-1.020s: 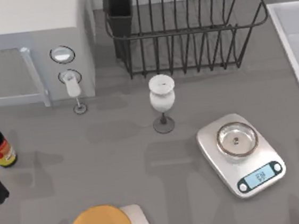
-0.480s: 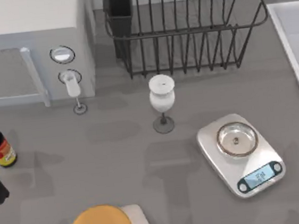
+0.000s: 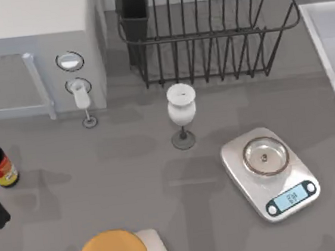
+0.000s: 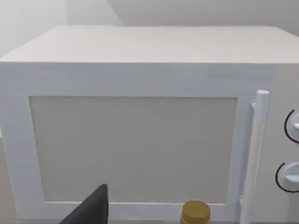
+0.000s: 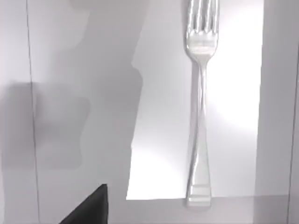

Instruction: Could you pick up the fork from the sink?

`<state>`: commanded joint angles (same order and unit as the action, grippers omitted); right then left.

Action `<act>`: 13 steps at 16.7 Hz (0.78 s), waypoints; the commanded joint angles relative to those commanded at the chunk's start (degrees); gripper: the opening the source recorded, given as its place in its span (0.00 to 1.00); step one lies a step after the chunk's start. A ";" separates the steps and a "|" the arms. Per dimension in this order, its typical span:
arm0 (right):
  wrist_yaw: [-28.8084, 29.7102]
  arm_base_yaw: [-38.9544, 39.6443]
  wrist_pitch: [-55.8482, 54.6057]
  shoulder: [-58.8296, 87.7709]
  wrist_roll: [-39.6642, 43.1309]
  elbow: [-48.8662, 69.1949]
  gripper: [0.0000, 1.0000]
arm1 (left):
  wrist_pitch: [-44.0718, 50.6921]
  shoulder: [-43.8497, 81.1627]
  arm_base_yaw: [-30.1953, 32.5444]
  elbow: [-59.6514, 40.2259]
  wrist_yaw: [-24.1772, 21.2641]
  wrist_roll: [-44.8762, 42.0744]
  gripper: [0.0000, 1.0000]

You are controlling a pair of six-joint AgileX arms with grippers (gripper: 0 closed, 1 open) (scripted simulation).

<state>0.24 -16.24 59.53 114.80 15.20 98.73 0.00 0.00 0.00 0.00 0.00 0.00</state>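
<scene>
Your right tool is hovering over the fork in the sink.
Only a dark tip of it is showing, so you cannot tell its grip. The fork is lying flat on the basin floor, apart from it. Your left tool is facing the microwave, above a bottle cap, grip unclear. On the worktop, a scale is sitting left of the sink.

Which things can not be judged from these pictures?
- Sink, top view: cut off by the right edge.
- Fork, right wrist view: tine tips cut off by the frame edge.
- Bottle, left wrist view: body cut off by the frame edge.
- Both grippers: open or shut, unclear.
</scene>
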 joint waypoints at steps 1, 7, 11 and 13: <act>0.01 -0.64 2.34 4.69 0.60 3.94 1.00 | 0.00 0.00 0.00 0.00 0.00 0.00 1.00; 0.04 -2.95 10.80 20.86 2.76 17.69 1.00 | 0.00 0.00 0.00 0.00 0.00 0.00 1.00; 0.04 -3.04 11.13 21.45 2.84 18.18 1.00 | 0.00 0.00 0.00 0.00 0.00 0.00 1.00; 0.05 -2.71 11.01 21.40 2.79 18.02 1.00 | 0.00 0.00 0.00 0.00 0.00 0.00 1.00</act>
<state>0.29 -18.95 70.54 136.20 17.99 116.75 0.00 0.00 0.00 0.00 0.00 0.00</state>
